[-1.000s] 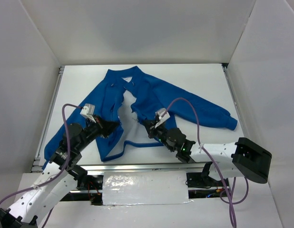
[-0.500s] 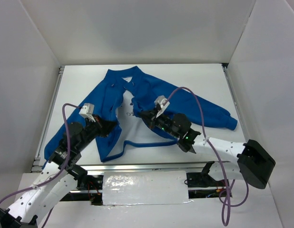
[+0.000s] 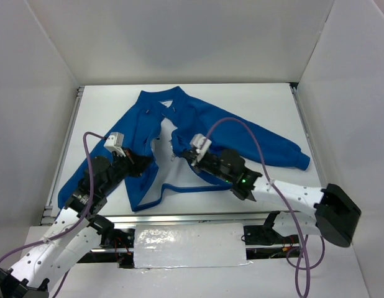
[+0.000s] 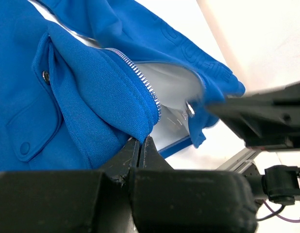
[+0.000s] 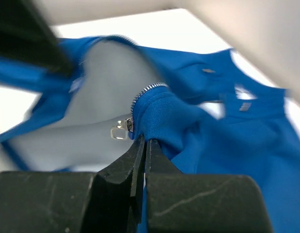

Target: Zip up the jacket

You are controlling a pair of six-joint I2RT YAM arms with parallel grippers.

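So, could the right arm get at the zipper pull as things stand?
Probably: the pull hangs bare beside the right gripper, but its jaws are shut on the jacket and must let go first.

1. Bare worktop (image 3: pixel 260 99) lies open beyond the jacket (image 3: pixel 207 124), along the far and right edges.
2. White walls (image 3: pixel 179 37) close off left, far and right.
3. One sleeve (image 3: pixel 273 146) stretches toward the right wall, the other sleeve (image 3: pixel 69 185) to the near-left corner.
4. Purple cables (image 3: pixel 232 119) arch above both arms.
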